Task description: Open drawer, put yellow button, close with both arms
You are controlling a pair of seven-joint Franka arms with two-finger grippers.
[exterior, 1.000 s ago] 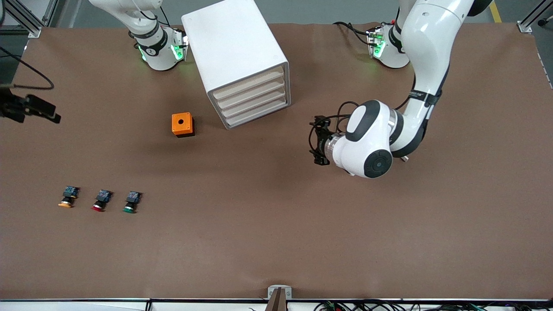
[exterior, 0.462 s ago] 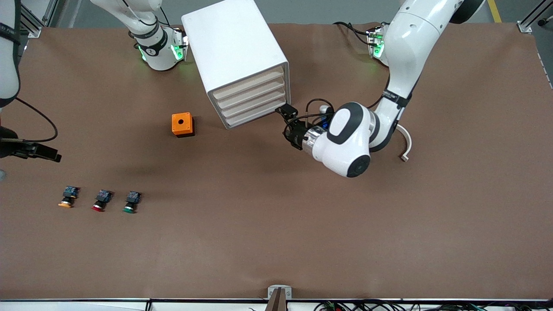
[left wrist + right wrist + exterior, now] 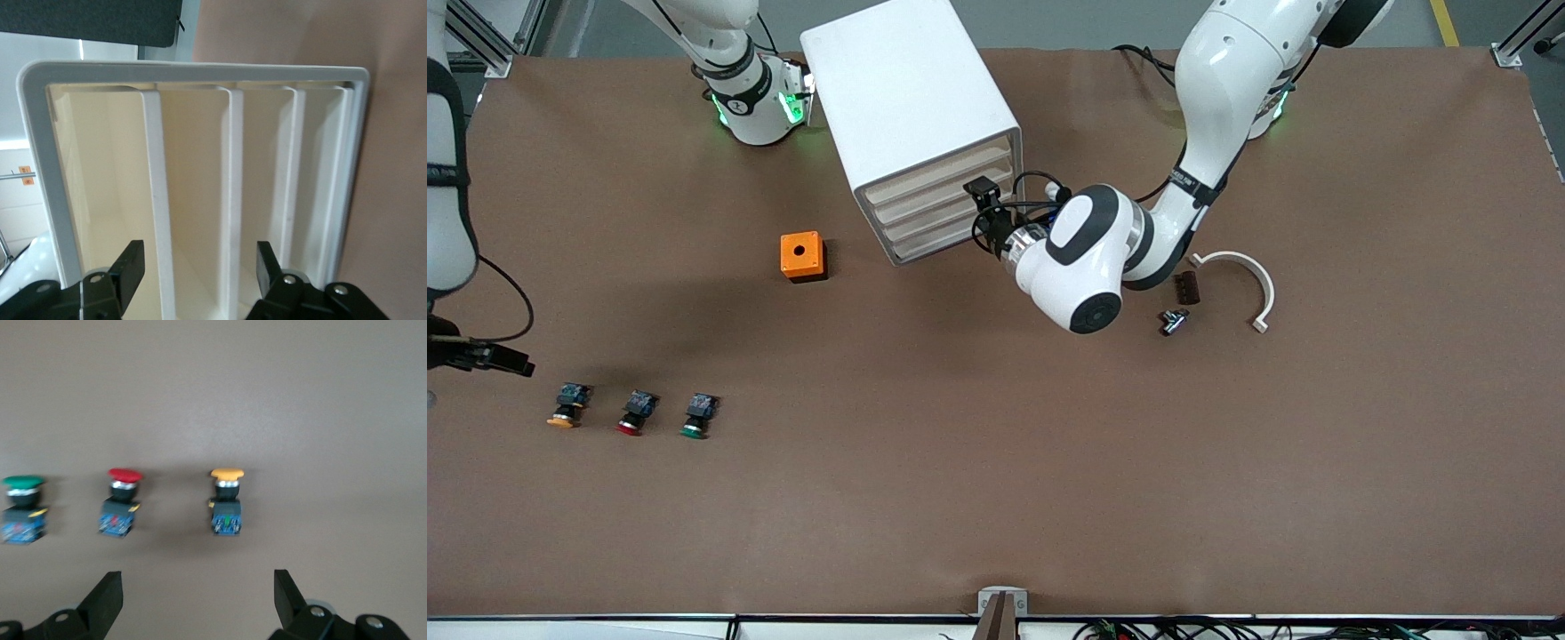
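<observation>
The white cabinet [image 3: 911,107] stands near the arms' bases with four cream-fronted drawers, all shut. The uppermost drawer [image 3: 938,173] shows in the left wrist view [image 3: 100,173] beside the cabinet's top wall. My left gripper [image 3: 982,213] is open and empty, close in front of the drawer fronts; its jaws [image 3: 198,267] straddle the second drawer from the top. The yellow button [image 3: 563,409] lies at the right arm's end of the table. My right gripper [image 3: 507,360] hovers open and empty well above the table, still short of the yellow button [image 3: 227,500], with its jaws [image 3: 198,593] apart.
A red-capped button [image 3: 632,414] and a green-capped button [image 3: 696,416] lie in a row with the yellow one. An orange box with a hole [image 3: 802,256] sits beside the cabinet. A white curved piece [image 3: 1240,271], a small brown block [image 3: 1185,287] and a small metal part [image 3: 1172,320] lie near the left arm.
My left arm has swung toward the cabinet, bringing its gripper to the drawer fronts and uncovering the small parts. My right gripper has moved toward the row of buttons.
</observation>
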